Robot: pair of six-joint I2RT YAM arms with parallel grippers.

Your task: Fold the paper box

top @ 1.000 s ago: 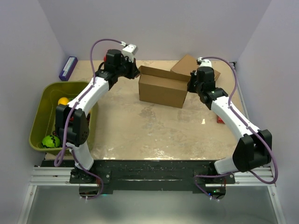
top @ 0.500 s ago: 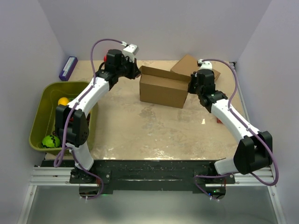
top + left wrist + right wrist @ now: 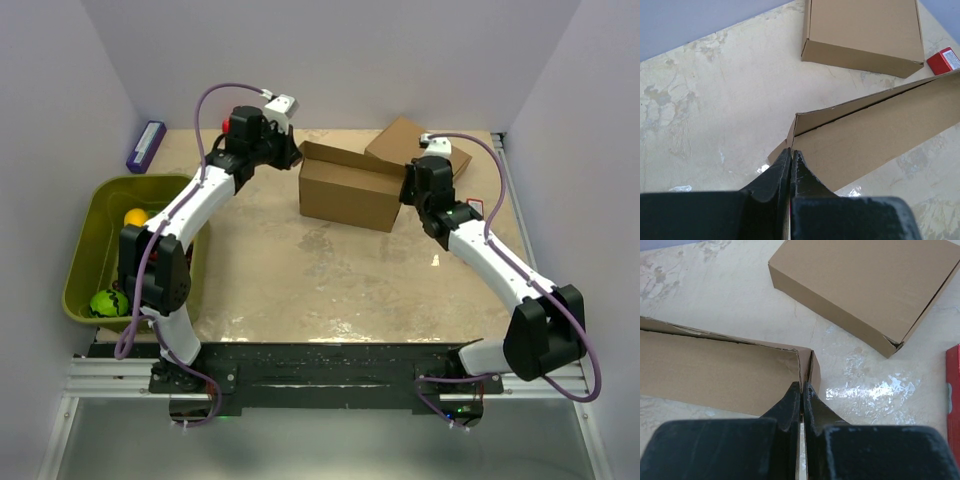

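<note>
Top external: your left gripper (image 3: 296, 157) and right gripper (image 3: 405, 182) pinch shut on opposite ends of the paper box (image 3: 345, 192), bracing it upright.

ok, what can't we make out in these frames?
Inside the paper box: top view, near wall hides the floor; wrist views only skim the rim.
The red item: cut off by the right edge in both wrist views; label unreadable.
The left gripper and right gripper, both shut: own fingers hide whether cardboard is pinched, wrist views.
The green ball in the bin: markings too small, top view.
</note>
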